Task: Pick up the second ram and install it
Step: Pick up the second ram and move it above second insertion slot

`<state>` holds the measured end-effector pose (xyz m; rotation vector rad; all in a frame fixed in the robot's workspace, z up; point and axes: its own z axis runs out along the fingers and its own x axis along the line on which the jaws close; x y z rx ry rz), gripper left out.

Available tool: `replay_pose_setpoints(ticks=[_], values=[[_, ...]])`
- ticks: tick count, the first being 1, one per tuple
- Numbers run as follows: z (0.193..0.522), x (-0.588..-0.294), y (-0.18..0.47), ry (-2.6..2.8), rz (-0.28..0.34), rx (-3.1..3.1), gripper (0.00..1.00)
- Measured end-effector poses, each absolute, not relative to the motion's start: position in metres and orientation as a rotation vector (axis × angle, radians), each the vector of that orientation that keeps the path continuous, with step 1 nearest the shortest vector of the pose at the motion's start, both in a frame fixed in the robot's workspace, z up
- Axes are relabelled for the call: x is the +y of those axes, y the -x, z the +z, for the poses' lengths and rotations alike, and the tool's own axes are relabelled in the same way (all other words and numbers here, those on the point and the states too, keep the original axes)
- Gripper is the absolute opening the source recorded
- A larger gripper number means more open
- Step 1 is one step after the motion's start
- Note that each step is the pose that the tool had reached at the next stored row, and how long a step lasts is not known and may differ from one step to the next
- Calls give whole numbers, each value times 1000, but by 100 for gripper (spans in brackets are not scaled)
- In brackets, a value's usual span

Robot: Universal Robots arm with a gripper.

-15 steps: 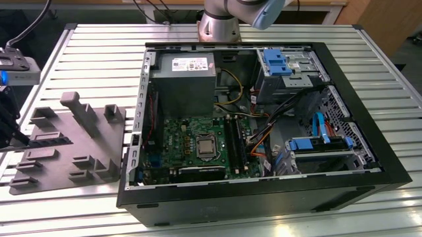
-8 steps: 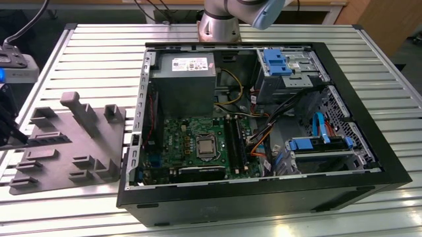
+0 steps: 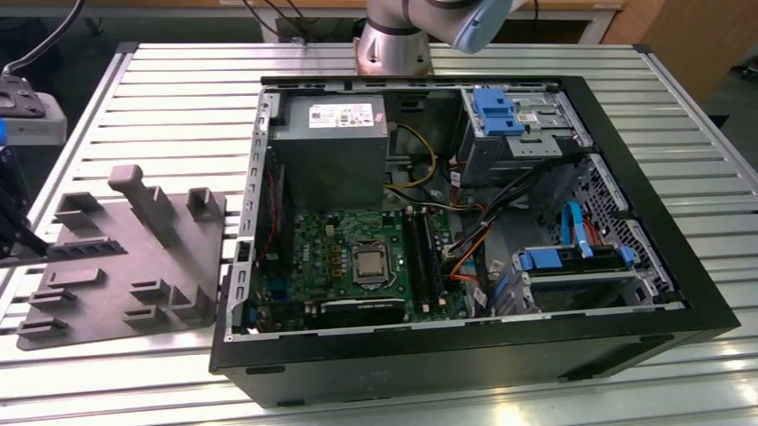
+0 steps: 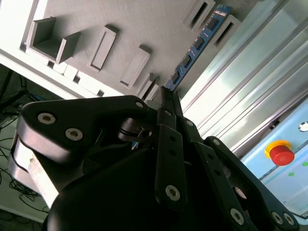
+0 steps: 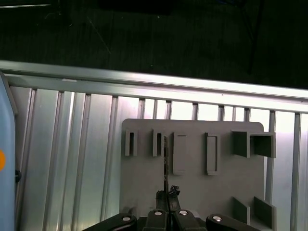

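Slatted metal counter [image 3: 154, 98]. Open case [image 3: 474, 359] lies on its side towards the exterior view's right, board [image 3: 337, 244] facing up, black memory slots [image 3: 422, 257] just beside the processor [image 3: 371, 263]. Grey tray [image 3: 113, 297] sits on the counter near the case, on the exterior view's left.

Gripper [image 4: 166, 94] hangs over the tray in the second wrist view. Jaws pinched shut on one end of the ram [image 4: 195, 45]. The stick runs out from them, blue board with dark chips, alongside the tray's slotted posts. In the first wrist view it shows edge-on as a thin dark line. Cannot tell whether its far end is free of the tray.

Judgement: pick-up step, grasp made, ram well apart from the case. Thin stick held by one end, so any move calls for a straight pull, no twist, edge kept true to the slots.
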<state>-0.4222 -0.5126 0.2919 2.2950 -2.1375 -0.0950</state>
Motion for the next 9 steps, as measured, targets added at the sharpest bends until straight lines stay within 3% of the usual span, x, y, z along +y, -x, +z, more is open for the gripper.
replay_pose_setpoints(ticks=[9], values=[[298,-513,422,-2298,-101,-2140,11]])
